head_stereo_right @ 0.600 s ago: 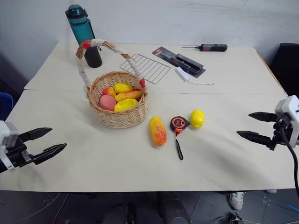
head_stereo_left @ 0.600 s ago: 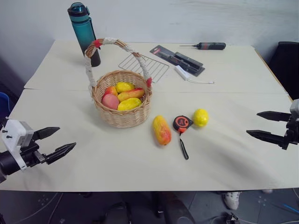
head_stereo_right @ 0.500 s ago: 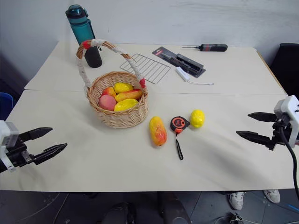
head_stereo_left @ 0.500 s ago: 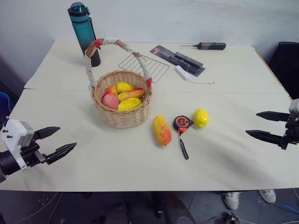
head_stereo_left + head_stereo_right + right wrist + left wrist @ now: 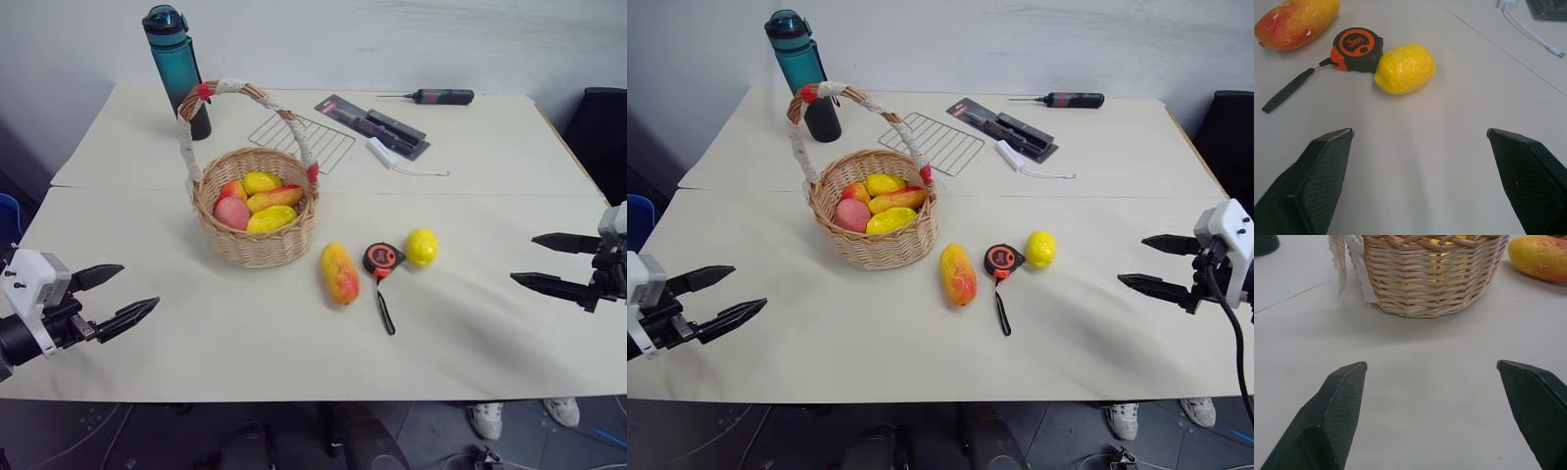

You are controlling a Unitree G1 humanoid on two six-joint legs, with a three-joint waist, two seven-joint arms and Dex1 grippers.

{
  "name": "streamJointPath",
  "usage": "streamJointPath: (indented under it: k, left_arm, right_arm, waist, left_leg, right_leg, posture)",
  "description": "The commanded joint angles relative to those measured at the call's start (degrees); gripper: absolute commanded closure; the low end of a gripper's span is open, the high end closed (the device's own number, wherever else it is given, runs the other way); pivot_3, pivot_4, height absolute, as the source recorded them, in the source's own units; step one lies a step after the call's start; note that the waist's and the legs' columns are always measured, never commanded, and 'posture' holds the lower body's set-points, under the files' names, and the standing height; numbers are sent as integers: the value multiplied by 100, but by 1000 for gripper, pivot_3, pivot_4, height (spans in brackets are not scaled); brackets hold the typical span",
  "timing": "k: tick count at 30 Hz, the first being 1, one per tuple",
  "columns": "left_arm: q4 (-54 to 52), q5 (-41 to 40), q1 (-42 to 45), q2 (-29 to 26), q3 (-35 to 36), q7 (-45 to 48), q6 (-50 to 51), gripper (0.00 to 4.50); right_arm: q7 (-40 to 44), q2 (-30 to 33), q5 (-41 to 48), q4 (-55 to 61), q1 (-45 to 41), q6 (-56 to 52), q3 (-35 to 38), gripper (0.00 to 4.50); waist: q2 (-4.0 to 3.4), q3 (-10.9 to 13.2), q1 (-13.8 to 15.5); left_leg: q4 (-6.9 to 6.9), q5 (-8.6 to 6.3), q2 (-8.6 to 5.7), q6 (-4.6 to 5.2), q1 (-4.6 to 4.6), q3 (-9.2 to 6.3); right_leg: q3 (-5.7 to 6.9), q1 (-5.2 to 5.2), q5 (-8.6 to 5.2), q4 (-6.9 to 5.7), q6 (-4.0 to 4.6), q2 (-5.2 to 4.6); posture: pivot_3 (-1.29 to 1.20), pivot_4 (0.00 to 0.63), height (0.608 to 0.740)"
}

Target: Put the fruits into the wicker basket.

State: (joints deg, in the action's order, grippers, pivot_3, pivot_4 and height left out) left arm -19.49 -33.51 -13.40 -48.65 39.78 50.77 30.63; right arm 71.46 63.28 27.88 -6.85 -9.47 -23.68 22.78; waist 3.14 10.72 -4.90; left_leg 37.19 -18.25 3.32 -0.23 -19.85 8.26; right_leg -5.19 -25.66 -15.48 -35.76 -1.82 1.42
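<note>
The wicker basket [image 5: 257,247] stands left of the table's middle and holds several yellow and red fruits [image 5: 260,204]. Its cloth-wrapped handle [image 5: 235,88] arches over them. To its right on the table lie a yellow-orange mango [image 5: 339,272] and a small yellow lemon [image 5: 421,247]. My left gripper [image 5: 129,291] hovers open near the front left edge, aimed at the basket [image 5: 1430,279], nothing between its fingers. At the right edge my right gripper [image 5: 528,262] is open and empty, facing the lemon [image 5: 1404,69] and mango [image 5: 1295,23].
An orange-and-black tape measure [image 5: 383,259] with a black strap lies between the mango and lemon. At the back stand a teal bottle [image 5: 177,69], a wire rack [image 5: 306,139], a packaged tool [image 5: 372,125], a white cable [image 5: 402,162] and a screwdriver [image 5: 438,96].
My right gripper has drifted slightly left, toward the lemon. The left gripper and the fruits have not moved.
</note>
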Motion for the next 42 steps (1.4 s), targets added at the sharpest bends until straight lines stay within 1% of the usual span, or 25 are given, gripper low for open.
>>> streamJointPath:
  k: [1, 8, 13, 16, 18, 20, 23, 25, 28, 31, 33, 35, 39, 42]
  left_arm:
    - [-111, -13, 87, -115, 108, -52, 2, 36]
    - [-107, -46, 374, -195, -94, -108, 95, 36]
    - [-579, -615, 548, -430, -232, 255, 509, 36]
    - [-1065, -1037, 800, -796, -579, 624, 746, 36]
    - [-1296, -1213, 1185, -1018, -958, 753, 794, 36]
    - [-1374, -1292, 1677, -1128, -1359, 780, 790, 36]
    - [-1375, -1398, 2343, -1164, -1879, 853, 806, 36]
    - [-1347, -1408, 2917, -1107, -2334, 948, 757, 36]
    - [-1231, -1335, 3576, -974, -2844, 1022, 723, 36]
    - [-1136, -1191, 3830, -888, -3101, 1057, 653, 36]
    - [-1110, -1117, 3865, -860, -3171, 1071, 608, 36]
    - [-1121, -1037, 3832, -841, -3203, 1071, 562, 36]
    - [-1171, -952, 3689, -814, -3189, 1031, 508, 36]
    - [-1201, -927, 3646, -791, -3183, 1008, 490, 36]
  right_arm:
    - [-26, 37, -10, 81, -51, 47, 74, 0]
    - [-137, -16, -51, 131, -189, 91, 0, 0]
    - [39, 60, 141, 551, -456, -155, -228, 0]
    - [202, -3, 73, 727, -1144, -126, -838, 0]
    - [275, -205, -112, 738, -1757, -18, -1396, 0]
    - [350, -458, -376, 640, -2299, 109, -1926, 0]
    - [475, -799, -800, 356, -2875, 281, -2569, 0]
    - [385, -1235, -1332, -86, -3399, 457, -3176, 0]
    - [431, -1702, -2023, -878, -3984, 794, -3843, 0]
    - [517, -2009, -2435, -1601, -4406, 903, -4211, 0]
    - [643, -2171, -2505, -1867, -4592, 749, -4310, 0]
    - [787, -2252, -2558, -1980, -4677, 600, -4346, 0]
    - [958, -2318, -2804, -1997, -4730, 499, -4534, 0]
    - [898, -2493, -2885, -1996, -4741, 281, -4535, 0]
  waist:
    - [0, 0, 0]
    - [0, 0, -1]
    - [-4, 2, -13]
    - [-12, 8, -21]
    - [-25, 16, -25]
    - [-30, 19, -26]
    - [-45, 28, -12]
    - [-49, 32, -9]
    - [-55, 35, -27]
    - [-57, 37, -20]
    - [-57, 37, -16]
    - [-58, 37, -19]
    - [-59, 38, -32]
    - [-58, 38, -54]
  left_leg:
    - [0, 0, 0, 0, 0, 0]
    - [0, 0, 0, 0, 1, 2]
    - [0, 0, 0, -2, 5, 4]
    - [0, 2, 2, -7, 9, 4]
    - [2, 4, 1, -8, 11, 8]
    - [2, 5, 0, -10, 18, 10]
    - [-3, 7, 1, -17, 21, 9]
    - [-1, 22, 5, -51, 17, 8]
    - [7, 27, 8, -58, 11, 14]
    - [9, 29, 10, -63, 7, 14]
    - [17, 29, 10, -65, -15, 15]
    - [41, 29, 11, -66, -56, 16]
    - [72, 24, 22, -77, -53, 14]
    - [96, 27, 19, -82, -44, 14]
  right_leg:
    - [0, 0, 0, 0, 0, 0]
    - [-1, 0, 0, -2, 0, 0]
    - [-2, 0, 1, -9, -3, 1]
    - [-1, 0, 2, -14, -4, 2]
    - [-4, 0, 0, -14, -1, 2]
    - [-6, 5, 1, -18, -1, 4]
    - [-3, 5, 8, -24, -15, 7]
    - [0, -1, 16, -28, -35, 11]
    - [-4, -7, 18, -33, -39, 18]
    - [-4, -17, 17, -49, -38, 20]
    - [-4, -46, 14, -72, -34, 19]
    - [-6, -99, 13, -109, -34, 19]
    - [-4, -101, 3, -142, -22, 26]
    - [-8, -94, 1, -169, -19, 26]
  posture:
    - [0, 150, 740]
    - [0, 150, 740]
    - [0, 150, 740]
    - [0, 150, 740]
    - [0, 150, 740]
    - [0, 150, 740]
    - [0, 150, 740]
    - [0, 150, 740]
    - [0, 150, 740]
    - [0, 150, 740]
    - [0, 150, 740]
    - [0, 150, 740]
    - [0, 150, 740]
    - [0, 150, 740]
